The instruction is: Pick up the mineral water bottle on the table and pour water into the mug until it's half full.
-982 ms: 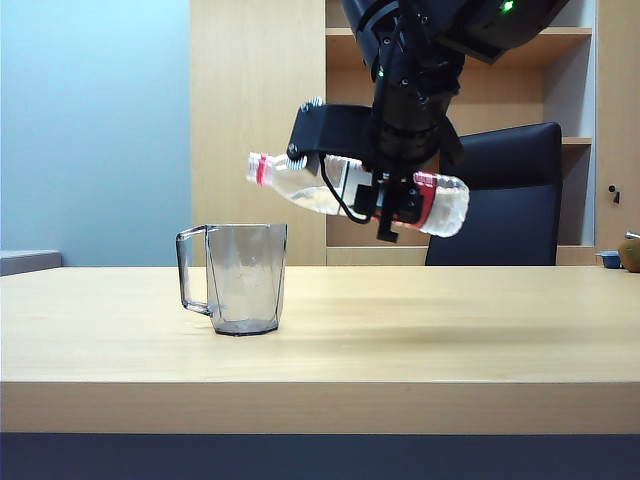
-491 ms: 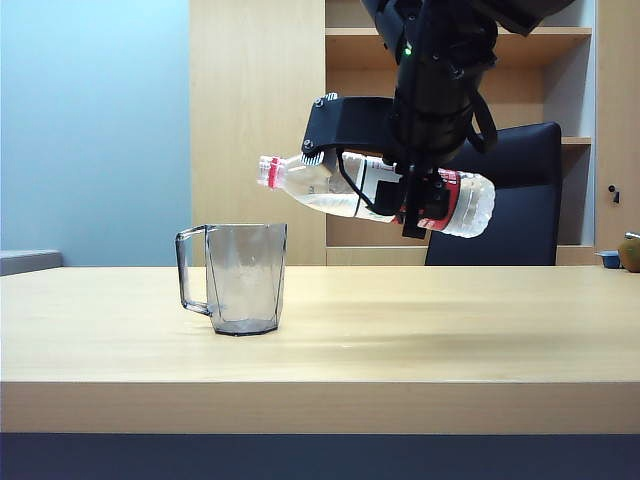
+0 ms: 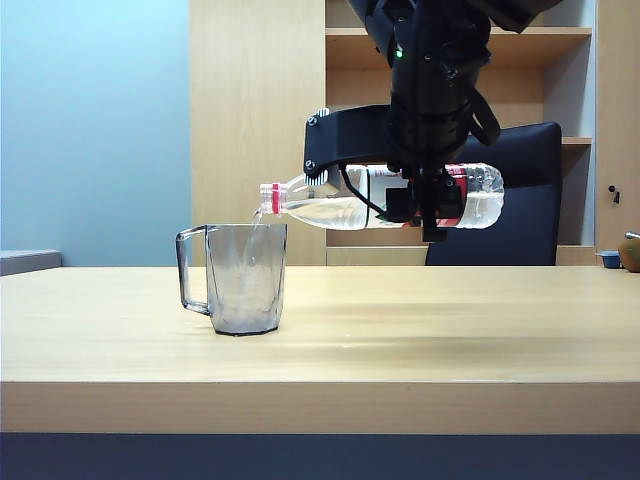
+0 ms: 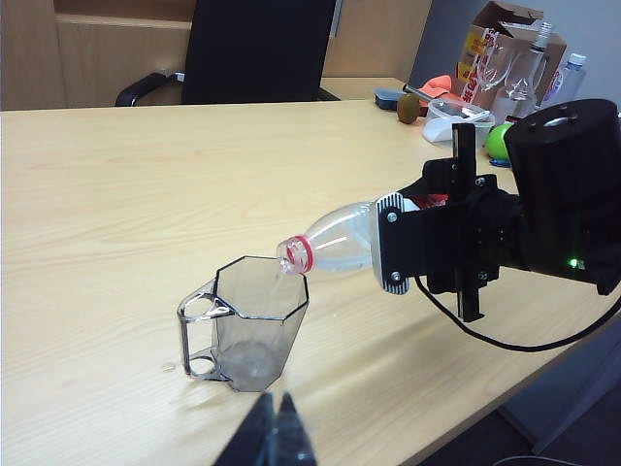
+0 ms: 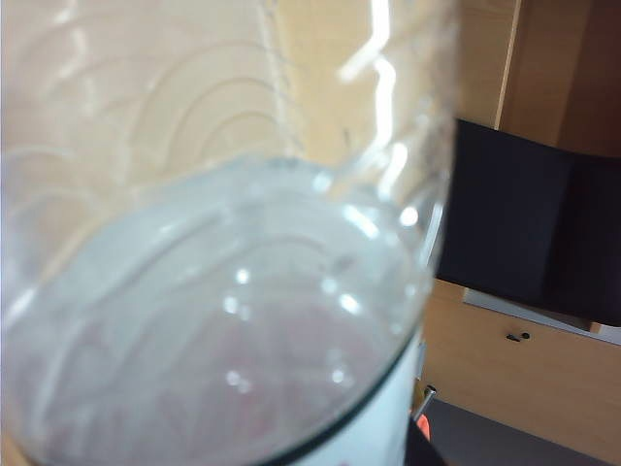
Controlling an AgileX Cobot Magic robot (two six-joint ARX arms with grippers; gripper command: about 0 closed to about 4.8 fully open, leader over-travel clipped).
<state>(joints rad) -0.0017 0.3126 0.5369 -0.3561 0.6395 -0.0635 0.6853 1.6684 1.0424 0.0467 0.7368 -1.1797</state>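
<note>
The mineral water bottle [image 3: 350,205] lies about level in the air with no cap, its red-ringed mouth [image 3: 270,198] over the mug's rim. My right gripper [image 3: 428,200] is shut on its labelled body. A thin stream of water [image 3: 256,225] falls into the smoky-grey mug [image 3: 246,279], which stands upright on the table [image 3: 420,330]. In the left wrist view the bottle [image 4: 335,243] pours into the mug [image 4: 254,325]. My left gripper [image 4: 277,432] hovers shut and empty, apart from the mug. The right wrist view is filled by the bottle [image 5: 223,291] with water inside.
A black office chair [image 3: 520,190] and wooden shelves [image 3: 350,60] stand behind the table. At the table's far corner lie a kiwi [image 4: 412,105], a white holder [image 4: 456,115], a green ball [image 4: 497,142], a box [image 4: 490,49] and glassware [image 4: 524,63].
The bottle's base rose and its mouth dipped, so it went from neck-up to about level. The right gripper shifted right, and water has started to run into the mug.
</note>
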